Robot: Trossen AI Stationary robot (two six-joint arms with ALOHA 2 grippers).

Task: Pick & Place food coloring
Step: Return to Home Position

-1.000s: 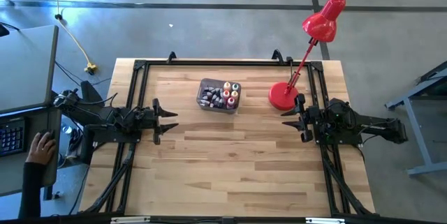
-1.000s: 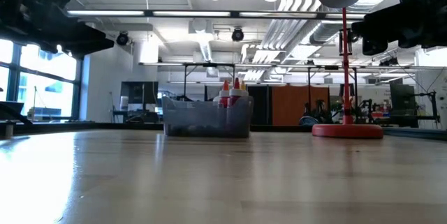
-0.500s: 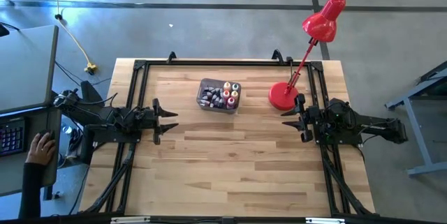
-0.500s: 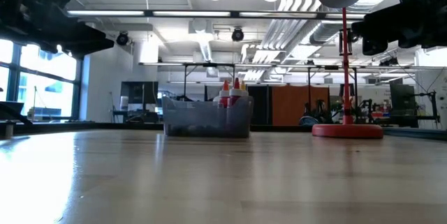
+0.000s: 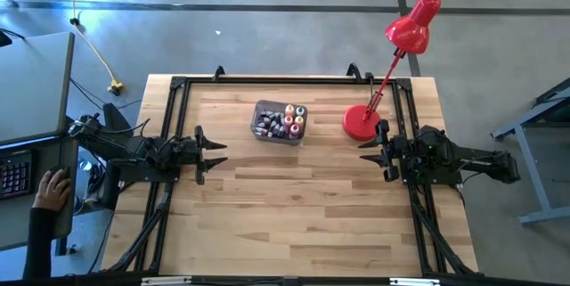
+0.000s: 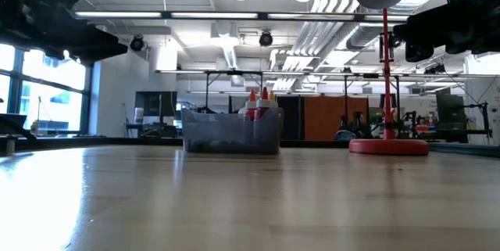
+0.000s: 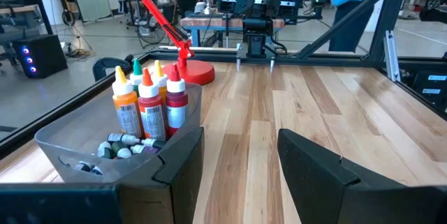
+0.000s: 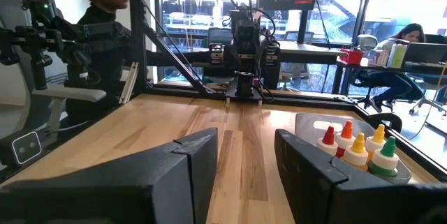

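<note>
The food coloring bottles (image 5: 283, 122) sit inside a grey rectangular bin (image 5: 262, 108) on the far middle of the table: small vials lie on its floor (image 7: 122, 144), and taller bottles with orange, red, yellow and green caps (image 7: 147, 98) stand upright at one end. They also show in the right wrist view (image 8: 360, 147) and the low view (image 6: 258, 106). My left gripper (image 5: 214, 154) hovers open at the table's left side, my right gripper (image 5: 367, 151) open at the right side, both apart from the bin.
A red desk lamp stands with its round base (image 5: 359, 124) on the table's far right, close to my right gripper, its head (image 5: 411, 24) leaning beyond the far edge. A person's hand (image 5: 53, 188) rests at a desk left of the table. Bare wood lies between the arms.
</note>
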